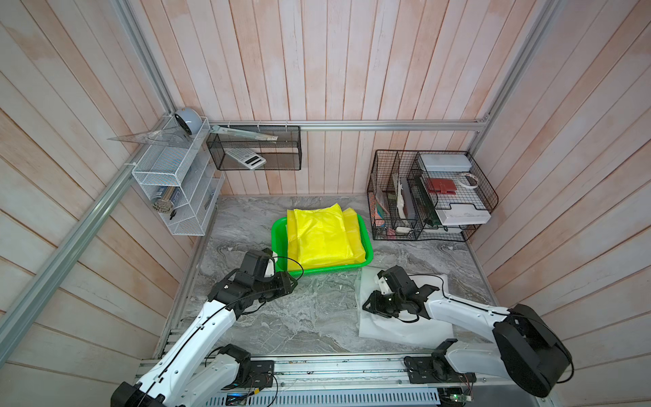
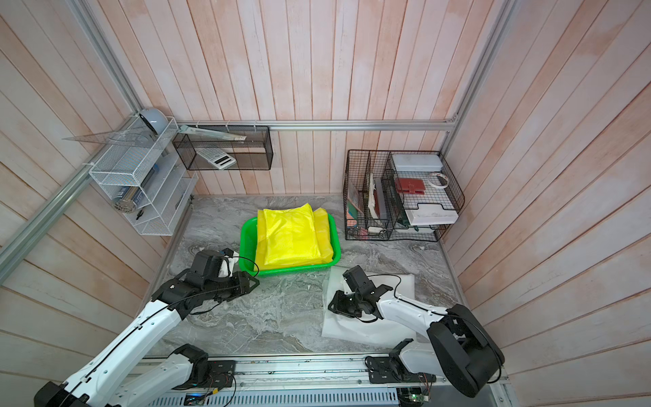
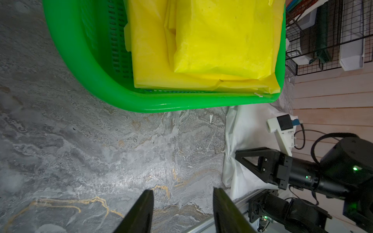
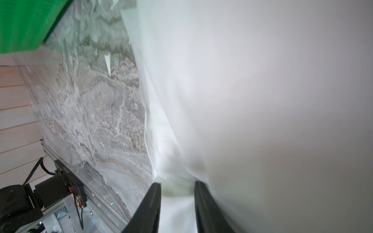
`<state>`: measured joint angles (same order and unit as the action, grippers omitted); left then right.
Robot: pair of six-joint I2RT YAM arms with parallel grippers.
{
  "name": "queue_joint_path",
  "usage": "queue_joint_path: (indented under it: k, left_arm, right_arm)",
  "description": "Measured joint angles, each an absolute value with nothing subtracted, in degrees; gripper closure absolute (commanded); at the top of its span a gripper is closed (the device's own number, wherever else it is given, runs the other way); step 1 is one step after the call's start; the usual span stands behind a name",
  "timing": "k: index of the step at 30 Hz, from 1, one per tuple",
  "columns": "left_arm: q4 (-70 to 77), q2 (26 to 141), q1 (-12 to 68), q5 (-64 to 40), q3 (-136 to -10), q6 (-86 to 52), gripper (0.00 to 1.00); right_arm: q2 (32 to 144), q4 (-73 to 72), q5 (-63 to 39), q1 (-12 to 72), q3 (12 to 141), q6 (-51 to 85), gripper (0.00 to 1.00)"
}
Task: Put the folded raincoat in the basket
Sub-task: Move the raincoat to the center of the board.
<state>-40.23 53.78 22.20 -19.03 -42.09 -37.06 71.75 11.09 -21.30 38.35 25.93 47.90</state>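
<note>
The white folded raincoat point(image 1: 405, 327) lies on the table point(image 1: 310, 317), near and right of the green basket point(image 1: 327, 270) (a yellow folded raincoat point(image 1: 322, 234) lies inside it). The right gripper point(image 4: 177, 184) pinches the white coat's left edge. The left gripper point(image 3: 182, 193) hangs spread and empty at the basket's near-left corner.

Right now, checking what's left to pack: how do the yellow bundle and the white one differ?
The yellow raincoat lies in the green basket; the white sheet lies on the table outside it. Yellow is bright and opaque; white pale and milky. No gripper touches the yellow one; the right gripper pinches the white. Both are thin folded plastic.
</note>
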Motion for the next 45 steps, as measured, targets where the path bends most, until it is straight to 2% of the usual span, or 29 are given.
queue_joint_path:
  k: [7, 18, 25, 28, 32, 37, 41, 45]
  left_arm:
    - [-38.1, 53.8, 22.2, -19.5, -39.9, -38.6, 0.48]
    - [-32.1, 52.6, 22.6, -21.0, -32.2, -43.1, 0.48]
    - [-28.5, 53.8, 22.9, -21.0, -30.1, -44.9, 0.47]
    - [-26.8, 55.1, 22.9, -21.0, -30.1, -45.3, 0.46]
    - [-24.9, 56.8, 23.0, -21.0, -29.7, -45.3, 0.46]
    - [-22.5, 58.4, 24.4, -22.2, -29.1, -45.7, 0.44]
    - [-20.2, 59.9, 25.7, -22.3, -28.9, -46.0, 0.43]
    - [-18.3, 62.0, 26.9, -22.3, -28.8, -46.6, 0.41]
  right_arm:
    - [74.0, 8.9, -20.3, 48.4, 26.9, 53.8, 0.65]
    - [91.5, 1.9, -18.4, 62.3, 40.8, 59.1, 0.66]
    - [96.3, 2.8, -18.2, 65.5, 47.4, 58.5, 0.62]
    - [96.1, 4.6, -17.8, 65.5, 48.5, 57.3, 0.55]
    - [92.4, 9.7, -15.9, 65.5, 48.8, 53.9, 0.48]
    - [80.2, 19.1, -11.7, 64.1, 48.6, 50.1, 0.41]
    - [69.2, 24.8, -9.1, 57.0, 44.6, 49.4, 0.41]
    - [60.5, 29.3, -7.0, 48.2, 35.8, 48.7, 0.47]
